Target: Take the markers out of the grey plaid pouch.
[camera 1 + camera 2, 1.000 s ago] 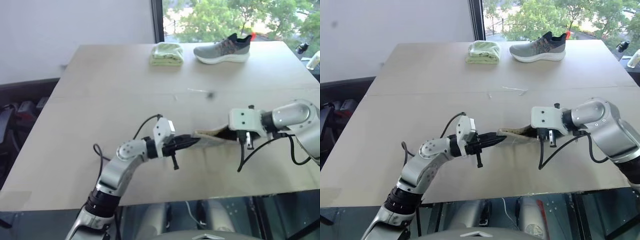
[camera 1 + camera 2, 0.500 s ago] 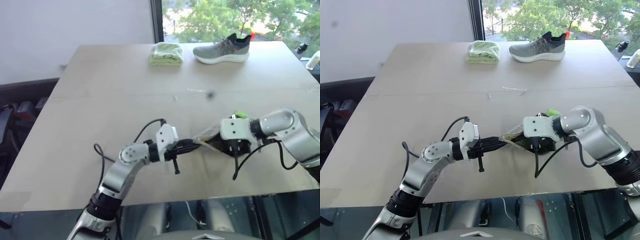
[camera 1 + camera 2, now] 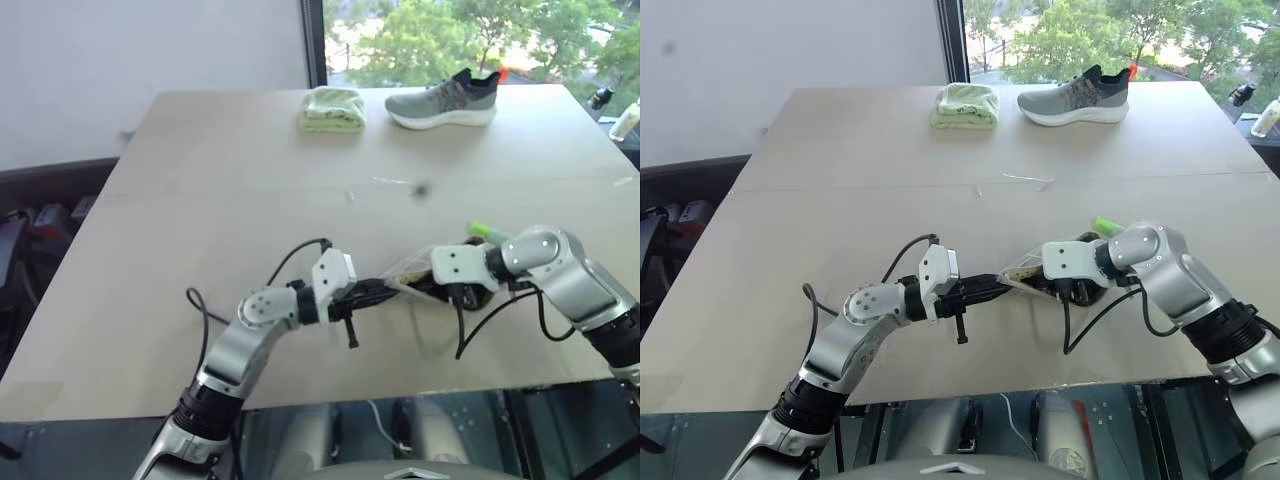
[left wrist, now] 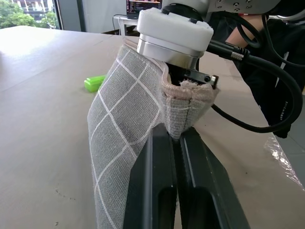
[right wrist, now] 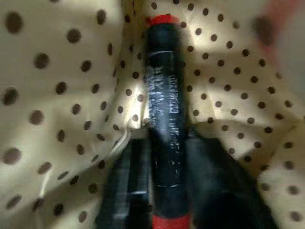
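Cloth, plastic and matt board

The pouch (image 4: pixel 125 124) is coarse grey woven cloth with a dotted, smooth tan lining; the black marker (image 5: pixel 164 114) and green highlighter (image 3: pixel 488 231) look like glossy plastic; the table (image 3: pixel 220 190) is matt, smooth board.

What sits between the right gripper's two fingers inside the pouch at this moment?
The black marker with red ends lies lengthwise between the right gripper fingers, against the grey plaid pouch's dotted lining. The right wrist view shows this.
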Controlling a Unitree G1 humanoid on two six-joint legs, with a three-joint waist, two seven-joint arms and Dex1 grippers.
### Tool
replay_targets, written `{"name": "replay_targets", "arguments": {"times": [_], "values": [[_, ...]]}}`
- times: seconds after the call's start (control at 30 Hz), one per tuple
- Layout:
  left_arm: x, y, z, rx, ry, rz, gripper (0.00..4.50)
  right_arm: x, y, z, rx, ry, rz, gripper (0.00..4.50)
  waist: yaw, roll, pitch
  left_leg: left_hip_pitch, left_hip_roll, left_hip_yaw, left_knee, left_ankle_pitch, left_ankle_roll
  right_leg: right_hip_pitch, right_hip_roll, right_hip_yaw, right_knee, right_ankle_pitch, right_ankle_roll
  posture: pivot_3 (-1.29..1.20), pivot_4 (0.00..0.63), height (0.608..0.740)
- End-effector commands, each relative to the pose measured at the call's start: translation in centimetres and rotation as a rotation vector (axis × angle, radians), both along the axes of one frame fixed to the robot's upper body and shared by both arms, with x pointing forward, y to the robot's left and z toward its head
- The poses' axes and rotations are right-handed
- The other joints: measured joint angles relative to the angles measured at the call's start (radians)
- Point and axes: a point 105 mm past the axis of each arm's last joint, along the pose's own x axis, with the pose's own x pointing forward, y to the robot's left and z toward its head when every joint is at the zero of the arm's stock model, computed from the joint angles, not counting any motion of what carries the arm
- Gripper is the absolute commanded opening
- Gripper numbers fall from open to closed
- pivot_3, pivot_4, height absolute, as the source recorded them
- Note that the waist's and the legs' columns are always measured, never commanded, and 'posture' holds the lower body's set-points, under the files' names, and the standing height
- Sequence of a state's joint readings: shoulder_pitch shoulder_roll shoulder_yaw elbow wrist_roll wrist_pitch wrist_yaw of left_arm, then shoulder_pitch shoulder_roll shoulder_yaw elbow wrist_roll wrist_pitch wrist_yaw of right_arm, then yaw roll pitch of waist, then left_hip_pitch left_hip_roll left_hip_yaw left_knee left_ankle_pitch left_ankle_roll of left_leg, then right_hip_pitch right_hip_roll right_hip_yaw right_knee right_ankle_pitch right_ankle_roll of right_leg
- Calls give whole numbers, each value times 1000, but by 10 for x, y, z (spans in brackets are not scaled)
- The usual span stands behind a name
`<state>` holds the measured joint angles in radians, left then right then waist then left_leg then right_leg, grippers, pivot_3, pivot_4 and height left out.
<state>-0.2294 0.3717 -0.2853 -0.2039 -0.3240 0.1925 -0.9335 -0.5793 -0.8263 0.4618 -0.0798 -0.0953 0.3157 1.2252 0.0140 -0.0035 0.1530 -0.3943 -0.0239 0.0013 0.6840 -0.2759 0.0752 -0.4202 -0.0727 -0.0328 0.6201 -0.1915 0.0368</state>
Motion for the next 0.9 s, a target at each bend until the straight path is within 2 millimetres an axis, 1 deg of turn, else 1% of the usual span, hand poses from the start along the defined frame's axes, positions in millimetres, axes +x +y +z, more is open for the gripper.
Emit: {"name": "replay_targets", "arguments": {"times": [0.03, 0.13, 0.23, 0.3, 0.37, 0.47, 0.63, 0.73, 0.9], "values": [[-2, 1, 9, 1, -51, -7, 0, 1, -10, -5, -24, 6, -41, 357, 0, 0, 0, 1, 0, 0, 0, 0, 0, 0, 0, 0, 0, 0, 0, 0, 150, 740], [-4, 1, 6, 40, -87, -28, 0, 2, -11, 2, -18, -28, -44, 357, 0, 0, 0, 1, 0, 0, 0, 0, 0, 0, 0, 0, 0, 0, 0, 0, 150, 740], [-3, 2, 5, 76, -128, -26, 0, -4, -6, 15, 49, 5, -57, 357, 1, 0, 0, 0, 0, 0, 0, 0, 0, 0, 0, 0, 0, 0, 0, 0, 150, 740], [2, 4, 3, 120, -164, -4, 0, -5, -4, 26, 73, -12, -59, 357, 1, 0, 0, 0, 0, 0, 0, 0, 0, 0, -1, 0, 0, 0, 0, 0, 150, 740], [6, 4, 1, 152, -188, 10, 0, -5, -3, 33, 86, -25, -64, 357, 1, 0, 0, -2, 0, -1, 0, 0, 0, -1, -1, 0, 0, 0, 0, 0, 150, 740], [13, 4, 5, 176, -239, 28, 0, -8, -1, 46, 123, -30, -71, 357, 1, 0, 0, -2, 0, -1, 0, 0, 0, -1, -1, -1, -1, 0, 0, 0, 150, 740], [20, 9, 5, 212, -278, 50, 0, -16, -8, 56, 121, -13, -88, 357, 2, 0, 1, -4, 0, -1, 0, 0, 0, -3, -2, -2, -1, 0, 1, 0, 150, 740], [23, 8, 8, 219, -297, 67, 0, -18, -7, 63, 145, -14, -104, 357, 2, 0, 1, -5, 0, -1, -1, 0, 0, -3, -2, -2, -2, 0, 1, 0, 150, 740], [34, 10, 12, 244, -361, 117, 0, -21, -6, 67, 181, 9, -118, 357, 3, 0, 1, -5, 0, -2, -1, 0, 0, -3, -3, -3, -2, 0, 0, 0, 150, 740]]}}
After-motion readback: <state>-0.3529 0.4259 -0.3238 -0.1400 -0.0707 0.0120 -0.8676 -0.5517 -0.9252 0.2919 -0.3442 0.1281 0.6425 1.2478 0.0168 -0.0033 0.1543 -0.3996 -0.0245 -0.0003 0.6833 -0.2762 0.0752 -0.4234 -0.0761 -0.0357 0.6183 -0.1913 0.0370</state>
